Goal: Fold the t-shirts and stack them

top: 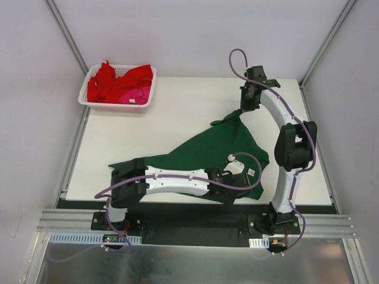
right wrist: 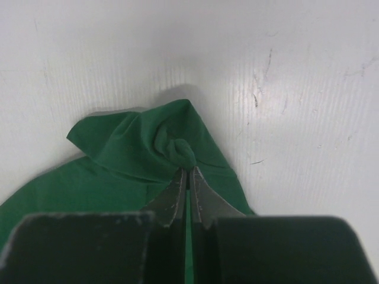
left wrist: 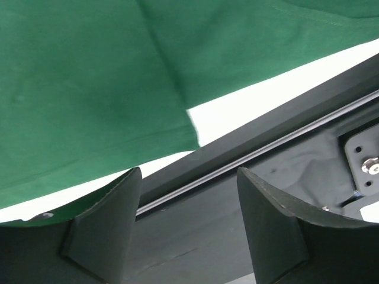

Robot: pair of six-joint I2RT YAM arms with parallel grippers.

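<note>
Dark green cotton is what you are working with: the dark green t-shirt (top: 207, 151) lies spread and rumpled across the near right part of the table (top: 177, 100), with one corner drawn out towards the far side. Your right gripper (right wrist: 187, 171) is clenched on that far corner, a small knot of cloth bunched at its fingertips. Your left gripper (left wrist: 188, 177) hangs at the shirt's near edge, close to the white neck label (top: 251, 172). Its jaws stand apart and nothing shows pinched between them; the hem lies just beside one finger, with the dark rail (left wrist: 266, 148) of the table's front edge below. Expect the cloth to be light, limp and a little stretchy. It will sag and crease wherever it is not held, and a thin pinch may slip, so take a full fold of hem or seam rather than a single layer. Hold two points well apart to keep an edge taut. The red t-shirt (top: 106, 83) and the pink t-shirt (top: 137, 94) wait heaped in the white mesh basket (top: 112, 106) at the far left corner, untouched and not yet folded.
</note>
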